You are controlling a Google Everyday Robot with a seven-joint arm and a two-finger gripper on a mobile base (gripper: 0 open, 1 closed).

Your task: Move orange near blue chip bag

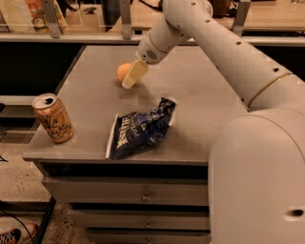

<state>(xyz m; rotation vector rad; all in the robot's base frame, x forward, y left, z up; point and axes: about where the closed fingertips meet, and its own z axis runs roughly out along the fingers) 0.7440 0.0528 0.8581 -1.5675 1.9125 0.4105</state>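
Observation:
The orange (123,72) is a small round fruit on the grey cabinet top (200,100), toward the back left. My gripper (134,75) reaches down from the white arm and sits right against the orange's right side, partly covering it. The blue chip bag (141,129) lies crumpled near the front middle of the top, well in front of the orange and the gripper.
A gold-brown patterned drink can (53,117) stands upright at the front left corner. Drawers (143,195) run below the front edge. My white arm and base (257,167) fill the right side. Shelving with goods (43,12) stands behind the top.

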